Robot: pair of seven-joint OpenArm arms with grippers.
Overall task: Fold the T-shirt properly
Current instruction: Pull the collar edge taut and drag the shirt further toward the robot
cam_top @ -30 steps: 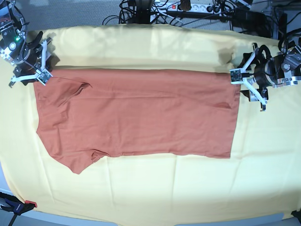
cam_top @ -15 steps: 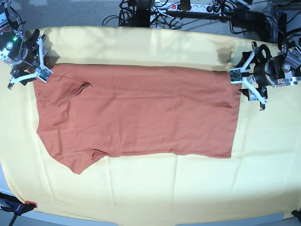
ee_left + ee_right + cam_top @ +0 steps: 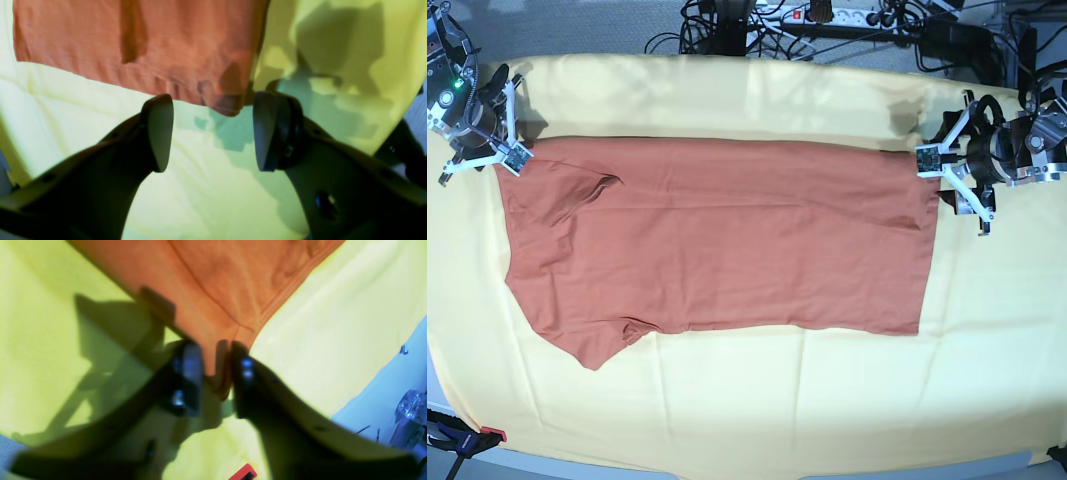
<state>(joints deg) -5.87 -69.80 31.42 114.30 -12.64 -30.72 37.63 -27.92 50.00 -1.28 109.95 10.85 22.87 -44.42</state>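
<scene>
The rust-orange T-shirt (image 3: pixel 717 240) lies flat on the pale yellow cloth (image 3: pixel 757 400), folded lengthwise, with a sleeve pointing to the near left. My right gripper (image 3: pixel 502 157) is at its far left corner. In the right wrist view its jaws stand narrow, and the shirt's corner (image 3: pixel 217 373) is bunched between the fingers (image 3: pixel 191 373). My left gripper (image 3: pixel 950 185) hovers at the shirt's far right corner. It (image 3: pixel 213 133) is open and holds nothing; the corner of the shirt (image 3: pixel 227 105) lies just ahead of the gap.
Cables and power strips (image 3: pixel 827 20) crowd the far edge beyond the cloth. A red-handled clamp (image 3: pixel 467 438) grips the table's near left corner. Bare yellow cloth surrounds the shirt on all sides.
The right gripper's jaws have narrowed onto the shirt's far left corner. The left arm has not moved.
</scene>
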